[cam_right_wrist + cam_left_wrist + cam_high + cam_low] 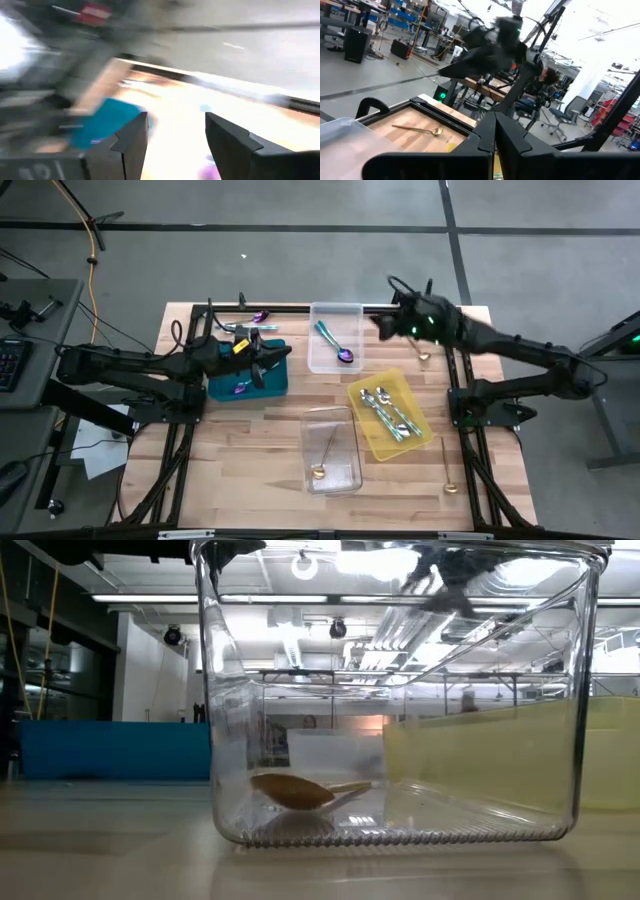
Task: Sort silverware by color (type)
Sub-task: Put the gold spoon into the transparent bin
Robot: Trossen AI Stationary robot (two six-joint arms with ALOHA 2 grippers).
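Silverware lies scattered over the wooden bench (pixel 250 470) in the overhead frame, mostly in trays. At upper centre a clear tray (pixel 335 358) holds a teal-handled spoon (pixel 333 342) with a purple-blue bowl. Right of centre a yellow tray (pixel 372 432), turned at an angle, carries several silver pieces (pixel 385 412). At lower centre a second clear tray (pixel 330 475) holds one gold spoon (pixel 322 459); the table-level frame shows that spoon's bowl resting on the tray floor. At centre left a teal tray (pixel 272 383) has purple-blue pieces (pixel 241 388) inside, and another purple-blue piece (pixel 259 316) lies on the bench just above it. Two more gold spoons lie loose on the bench: one (pixel 423 352) at upper right, below the right arm's wrist, and one (pixel 448 473) at lower right, beside the frame rail. The left gripper (pixel 268 358) hangs over the teal tray; its jaws are pressed together with nothing seen between them in its own wrist frame, where that upper gold spoon shows on the bench beyond. The right gripper (pixel 381 323) sits at upper centre, just right of the upper clear tray, above the bench; its jaws stand about half open and empty in its blurred wrist frame, holding and touching nothing.
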